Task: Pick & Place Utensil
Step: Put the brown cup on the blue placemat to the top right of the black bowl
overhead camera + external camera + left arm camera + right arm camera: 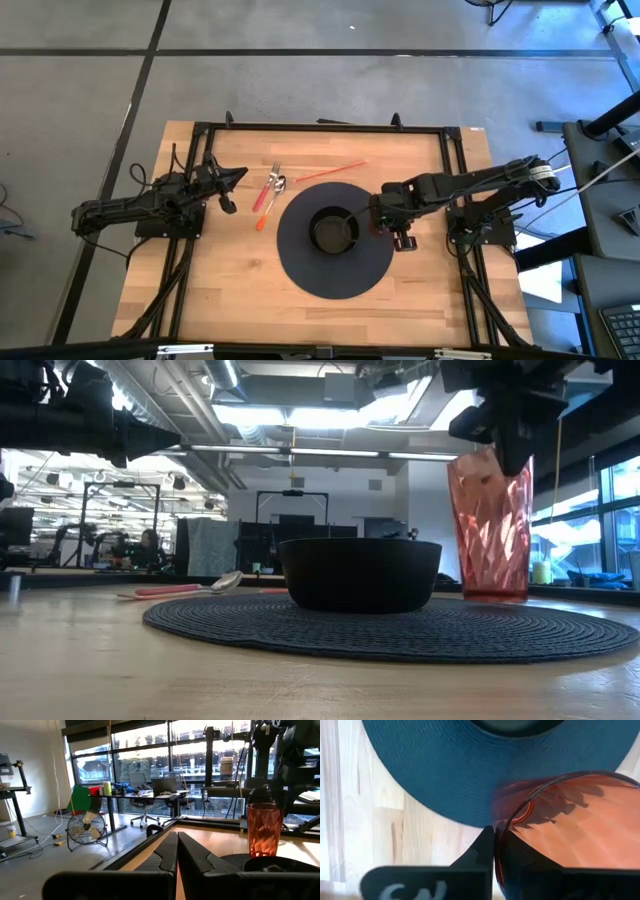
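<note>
A pink see-through cup stands upright by the right edge of the round dark mat. My right gripper is above the cup, shut on it. A black bowl sits in the middle of the mat. A fork and a spoon with pink-red handles lie flat on the wood left of the mat. The spoon also shows in the low view. My left gripper is shut and holds nothing, hovering at the table's left side, just left of the utensils. My right gripper pinches the cup's rim with one finger inside the cup and one outside. The fingers come from above, pointing steeply down. The cup stays upright below them, its base down at table level. I cannot tell whether the base touches.
A thin red stick lies on the wood behind the mat. A black frame runs round the tabletop. Bare wood lies in front of the mat, toward the near edge.
</note>
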You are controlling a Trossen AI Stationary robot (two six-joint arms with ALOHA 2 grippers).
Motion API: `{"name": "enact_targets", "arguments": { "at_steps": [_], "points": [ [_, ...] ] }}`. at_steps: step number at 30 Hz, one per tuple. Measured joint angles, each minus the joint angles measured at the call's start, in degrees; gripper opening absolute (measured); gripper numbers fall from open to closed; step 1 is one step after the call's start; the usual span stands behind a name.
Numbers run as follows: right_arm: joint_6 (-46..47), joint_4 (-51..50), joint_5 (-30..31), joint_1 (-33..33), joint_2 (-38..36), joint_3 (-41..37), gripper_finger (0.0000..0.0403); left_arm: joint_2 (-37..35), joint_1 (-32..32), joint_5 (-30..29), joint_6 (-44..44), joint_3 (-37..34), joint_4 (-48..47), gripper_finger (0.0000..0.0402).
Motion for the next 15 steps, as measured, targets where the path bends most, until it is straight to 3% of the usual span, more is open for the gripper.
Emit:
{"name": "enact_targets", "arguments": {
  "at_steps": [15],
  "points": [
    [-0.2, 3.0, 0.1, -1.7, 0.0, -0.6, 0.0017, 0.0, 0.0, 0.0, 0.0, 0.0, 0.0, 0.0008]
  ]
}}
